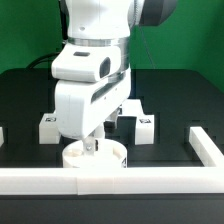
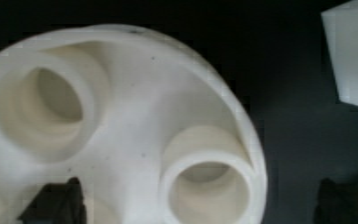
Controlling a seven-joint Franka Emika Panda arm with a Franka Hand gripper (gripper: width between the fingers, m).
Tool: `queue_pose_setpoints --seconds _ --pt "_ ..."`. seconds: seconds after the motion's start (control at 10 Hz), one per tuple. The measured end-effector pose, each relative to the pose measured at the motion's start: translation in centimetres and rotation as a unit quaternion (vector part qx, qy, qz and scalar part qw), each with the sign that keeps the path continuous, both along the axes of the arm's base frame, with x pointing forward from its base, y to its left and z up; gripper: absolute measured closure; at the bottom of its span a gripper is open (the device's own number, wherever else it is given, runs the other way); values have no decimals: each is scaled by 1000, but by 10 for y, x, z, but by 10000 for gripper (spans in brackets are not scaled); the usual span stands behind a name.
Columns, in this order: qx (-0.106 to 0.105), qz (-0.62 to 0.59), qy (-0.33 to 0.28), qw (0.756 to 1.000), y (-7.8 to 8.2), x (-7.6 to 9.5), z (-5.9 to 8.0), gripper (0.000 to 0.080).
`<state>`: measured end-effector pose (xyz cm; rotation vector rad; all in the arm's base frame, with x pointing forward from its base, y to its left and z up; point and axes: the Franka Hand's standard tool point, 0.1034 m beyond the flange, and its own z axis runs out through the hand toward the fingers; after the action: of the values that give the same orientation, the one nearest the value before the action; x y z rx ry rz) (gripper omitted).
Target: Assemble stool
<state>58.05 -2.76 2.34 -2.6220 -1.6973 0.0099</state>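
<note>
The white round seat (image 1: 92, 157) lies on the black table at the front, against the long white bar. In the wrist view the seat (image 2: 123, 110) fills most of the picture, with two round recesses showing. My gripper (image 1: 92, 146) hangs straight down over the seat, close to its top. Its dark fingertips (image 2: 55, 200) stand wide apart in the wrist view, one over the disc and one beyond its rim; the gripper (image 2: 199, 205) is open and holds nothing. Two white legs with tags lie behind: one on the exterior view's left (image 1: 47, 125), one on its right (image 1: 143, 125).
The long white bar (image 1: 110, 181) edges the table's front and turns back on the exterior view's right (image 1: 205, 147). A white block (image 2: 355, 50) shows at the edge of the wrist view. The arm's body hides the table behind the seat.
</note>
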Motion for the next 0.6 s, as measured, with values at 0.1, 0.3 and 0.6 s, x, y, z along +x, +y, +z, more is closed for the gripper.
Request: queue_pose_setpoints --seconds 0.1,0.3,0.6 --pt "1 -1 4 1000 0 -2 -5 150" --pt "2 0 7 1000 1 -3 -9 150" --pt "2 0 9 1000 2 -4 -12 150"
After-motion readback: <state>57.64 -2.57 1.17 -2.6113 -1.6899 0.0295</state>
